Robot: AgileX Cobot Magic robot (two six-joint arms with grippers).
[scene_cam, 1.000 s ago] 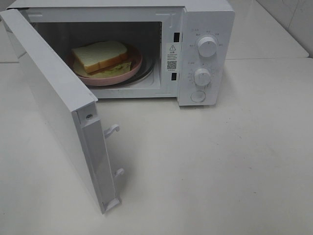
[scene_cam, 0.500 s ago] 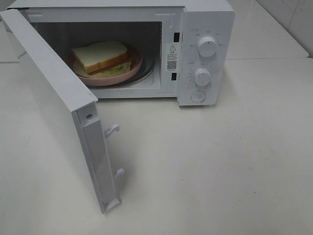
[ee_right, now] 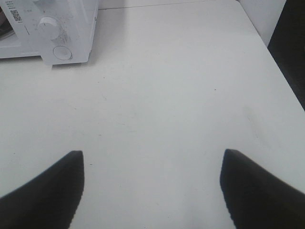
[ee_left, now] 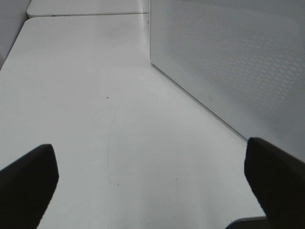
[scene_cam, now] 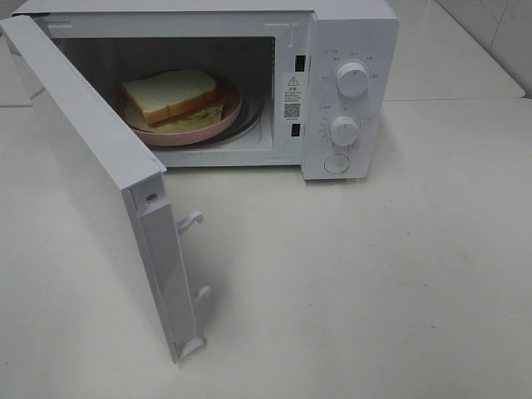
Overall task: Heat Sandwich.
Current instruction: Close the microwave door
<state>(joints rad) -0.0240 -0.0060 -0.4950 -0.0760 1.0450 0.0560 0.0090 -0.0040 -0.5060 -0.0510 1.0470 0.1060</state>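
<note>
Exterior high alone shows the sandwich on a pink plate inside the microwave, its door swung wide. Left wrist: left end effector spread wide, holding nothing, near the door's outer face. Right wrist: right end effector wide, holding nothing, over open table.

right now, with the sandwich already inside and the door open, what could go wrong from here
1. The door stands wide open; a push from the open left hand might slide the whole microwave on the smooth table instead of shutting it.
2. The latch hooks may not seat if the push stops short.
3. The upper knob and lower knob look alike and sit close together; the right hand could turn the wrong one.
</note>
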